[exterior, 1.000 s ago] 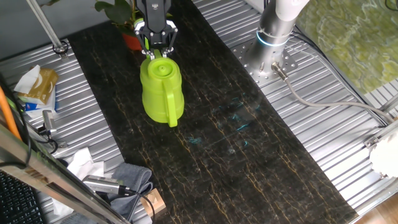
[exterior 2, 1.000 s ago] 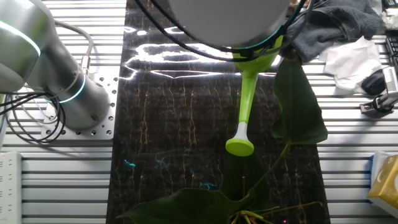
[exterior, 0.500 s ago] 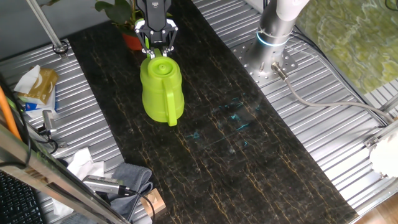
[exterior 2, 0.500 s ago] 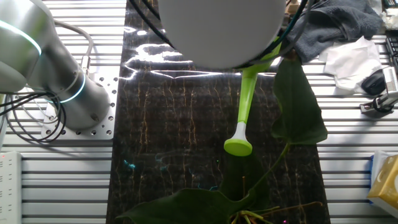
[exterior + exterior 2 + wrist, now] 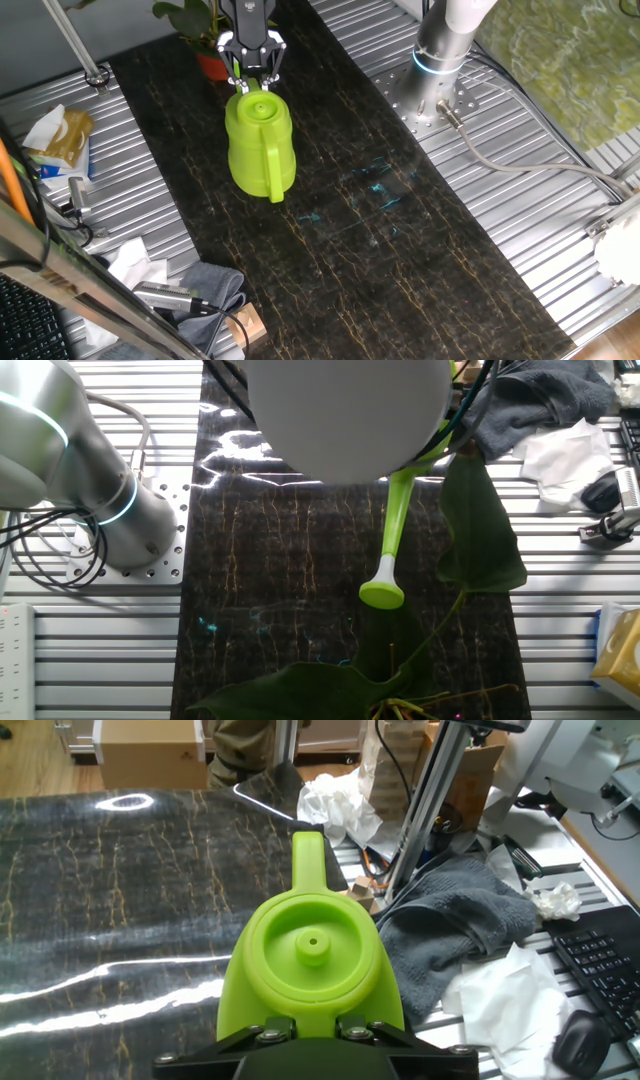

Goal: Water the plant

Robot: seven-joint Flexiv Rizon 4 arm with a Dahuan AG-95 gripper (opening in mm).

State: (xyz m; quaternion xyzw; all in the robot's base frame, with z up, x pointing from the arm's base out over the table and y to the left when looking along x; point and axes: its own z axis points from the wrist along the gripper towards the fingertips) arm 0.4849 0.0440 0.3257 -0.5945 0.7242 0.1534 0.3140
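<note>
Robotics lab or test bench, not a home. Work surface: dark marbled mat (image 5: 400,250) laid over a ribbed aluminium table (image 5: 520,230). Arm base (image 5: 440,60) bolted to a drilled plate, with a glowing blue ring and cables trailing off. Aluminium framing post (image 5: 425,805) at the table edge. Bench clutter alongside: keyboard (image 5: 600,960), mouse (image 5: 580,1045), grey cloth (image 5: 450,935), crumpled tissue (image 5: 500,995), cardboard box (image 5: 145,750).

Potted plant (image 5: 200,30) with broad dark green leaves, reddish-orange pot upright at the dark mat's far end.
</note>
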